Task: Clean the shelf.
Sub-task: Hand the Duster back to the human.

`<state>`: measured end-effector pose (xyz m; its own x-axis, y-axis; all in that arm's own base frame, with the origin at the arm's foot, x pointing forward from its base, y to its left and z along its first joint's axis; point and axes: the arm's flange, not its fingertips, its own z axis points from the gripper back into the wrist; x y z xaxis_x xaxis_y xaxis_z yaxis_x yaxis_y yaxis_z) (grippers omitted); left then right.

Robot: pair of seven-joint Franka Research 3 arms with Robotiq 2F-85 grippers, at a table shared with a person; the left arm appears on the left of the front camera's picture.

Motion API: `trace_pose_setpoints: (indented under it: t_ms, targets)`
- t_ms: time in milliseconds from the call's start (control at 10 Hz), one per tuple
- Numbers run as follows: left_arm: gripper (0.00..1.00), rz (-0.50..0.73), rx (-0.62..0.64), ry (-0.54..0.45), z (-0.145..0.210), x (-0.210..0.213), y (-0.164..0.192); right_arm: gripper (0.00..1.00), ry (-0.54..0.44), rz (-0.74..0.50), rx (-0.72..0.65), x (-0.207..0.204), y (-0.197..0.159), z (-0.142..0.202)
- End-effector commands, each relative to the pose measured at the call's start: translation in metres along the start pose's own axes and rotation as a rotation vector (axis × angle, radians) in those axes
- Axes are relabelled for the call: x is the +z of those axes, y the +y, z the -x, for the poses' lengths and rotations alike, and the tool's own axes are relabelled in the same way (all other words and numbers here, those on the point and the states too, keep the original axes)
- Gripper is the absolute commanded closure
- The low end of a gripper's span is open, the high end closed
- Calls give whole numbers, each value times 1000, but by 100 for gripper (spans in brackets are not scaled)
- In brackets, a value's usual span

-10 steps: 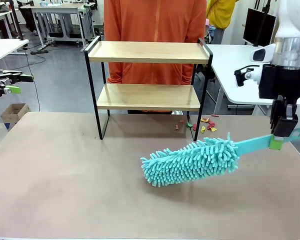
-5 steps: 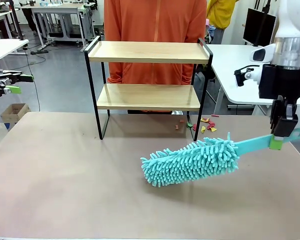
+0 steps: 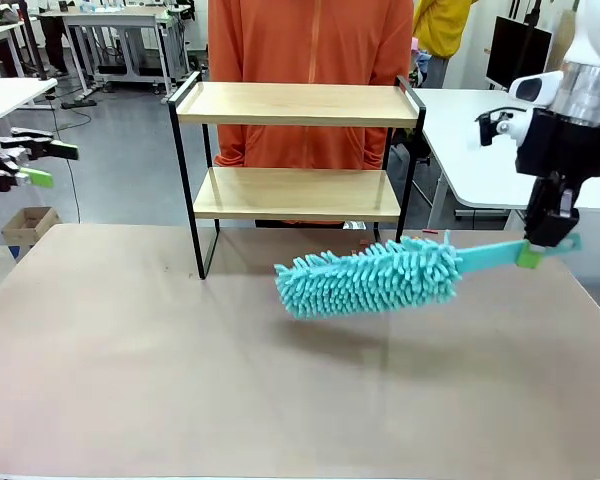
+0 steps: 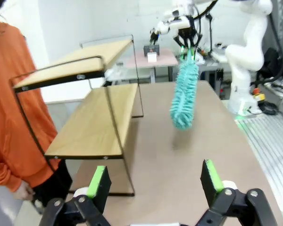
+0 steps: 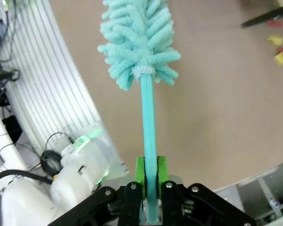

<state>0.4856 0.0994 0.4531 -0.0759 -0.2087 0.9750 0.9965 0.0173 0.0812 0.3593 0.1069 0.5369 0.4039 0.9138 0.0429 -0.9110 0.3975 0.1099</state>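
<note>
The shelf is a two-tier rack of light wooden boards in a black frame, standing at the table's far edge; the left wrist view has the shelf on its left. My right gripper is shut on the handle of a teal fluffy duster, held in the air above the table in front of the shelf's right leg. The right wrist view looks along the duster from the right gripper. My left gripper hangs open off the table's left side, and the left gripper holds nothing.
A person in an orange top stands right behind the shelf. Small coloured scraps lie on the brown table near the shelf's right leg. White tables stand at the right and back.
My right gripper has carried the duster toward the shelf. The left gripper has shifted slightly.
</note>
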Motion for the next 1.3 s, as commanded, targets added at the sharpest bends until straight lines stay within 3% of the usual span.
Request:
trace_pose_setpoints:
  t_ms: [0, 200, 500, 800, 900, 1000, 1100, 1200]
  targets:
    - [0, -40, 37, 58, -12, -49, -45, 87, -138, 11, 104, -10, -24, 3]
    - [0, -104, 62, 6, -6, -74, -77, 87, -263, 69, 236, -12, -46, 8]
    - [0, -250, 112, -152, 3, -81, -113, 87, -351, 138, 379, -21, -72, 7]
    - [0, -270, 203, -166, 18, -83, -125, 87, -391, 190, 437, -25, -74, -5]
    - [0, -321, 278, -122, 24, -83, -116, 87, -400, 200, 478, -26, -73, -11]
    - [0, -291, 311, -87, 24, -80, -107, 87, -407, 201, 490, -26, -69, -11]
    - [0, -279, 206, -142, 24, -72, -110, 87, -345, 179, 424, -22, -72, -8]
    - [0, -279, 206, -142, 24, -72, -110, 87, -345, 179, 424, -22, -72, -8]
